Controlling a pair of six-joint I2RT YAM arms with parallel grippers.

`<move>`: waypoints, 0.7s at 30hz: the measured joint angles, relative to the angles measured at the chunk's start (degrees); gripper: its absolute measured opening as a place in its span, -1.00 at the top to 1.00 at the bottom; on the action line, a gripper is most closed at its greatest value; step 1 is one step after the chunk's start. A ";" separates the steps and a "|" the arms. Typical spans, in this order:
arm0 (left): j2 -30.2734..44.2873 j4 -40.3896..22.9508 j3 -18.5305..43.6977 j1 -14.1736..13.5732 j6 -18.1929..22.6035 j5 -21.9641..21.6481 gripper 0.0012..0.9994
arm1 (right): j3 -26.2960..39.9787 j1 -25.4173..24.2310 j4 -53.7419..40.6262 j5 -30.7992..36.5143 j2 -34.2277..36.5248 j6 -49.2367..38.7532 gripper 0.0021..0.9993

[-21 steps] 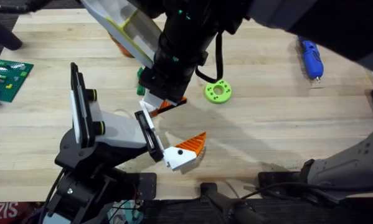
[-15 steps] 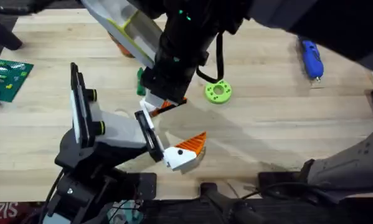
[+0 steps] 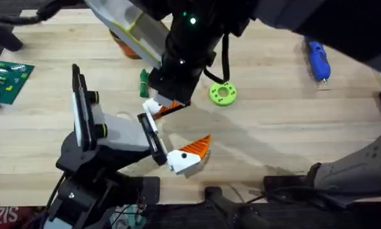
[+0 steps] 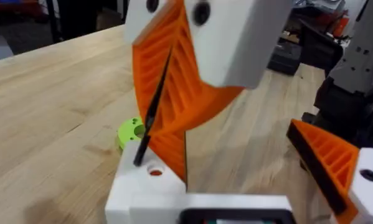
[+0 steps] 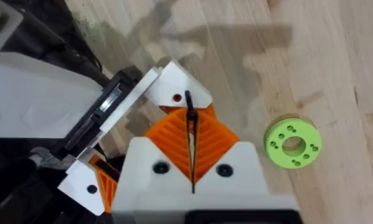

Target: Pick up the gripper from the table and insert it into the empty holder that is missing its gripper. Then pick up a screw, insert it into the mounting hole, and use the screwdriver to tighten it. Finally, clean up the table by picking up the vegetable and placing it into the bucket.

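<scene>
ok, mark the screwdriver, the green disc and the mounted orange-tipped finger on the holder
screwdriver [image 3: 317, 58]: overhead view, middle of its blue body.
green disc [image 3: 222, 93]: overhead view, on its ring.
mounted finger [image 3: 196, 149]: overhead view, on its orange ribbed tip.

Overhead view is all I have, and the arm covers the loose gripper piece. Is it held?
Observer: Not by that arm. In the right wrist view the right gripper is shut on a thin black screw, with the loose gripper beyond its orange pads.
Operator: Seated in the holder?
Observer: Can't tell. Its white end sits right beside the black plate of the holder.
Operator: Screw in?
Observer: No. The small hole in that white end shows no screw.
</scene>
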 joint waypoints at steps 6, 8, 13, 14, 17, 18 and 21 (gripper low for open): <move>0.00 0.01 0.00 0.00 0.00 0.00 -0.97 | 0.21 0.04 -0.42 0.20 0.01 0.00 0.98; 0.00 0.00 0.00 0.00 0.00 0.00 -0.97 | 0.27 0.25 -0.52 0.23 0.01 0.00 0.98; 0.00 0.01 0.00 0.00 0.00 0.00 -0.97 | 0.78 1.78 -0.62 0.31 0.00 -0.02 0.98; 0.00 0.02 0.00 0.00 0.00 0.00 -0.97 | 0.96 2.12 -0.63 0.33 0.01 -0.02 0.98; 0.00 0.02 0.00 0.00 0.00 0.00 -0.97 | 1.13 2.89 -0.87 0.78 0.01 -0.02 0.98; 0.00 0.02 0.00 0.00 0.00 0.00 -0.97 | 1.13 3.07 -1.10 1.34 0.01 -0.01 0.98; 0.00 0.02 0.00 0.00 0.00 0.00 -0.97 | 1.13 3.19 -1.65 3.48 0.01 0.00 0.98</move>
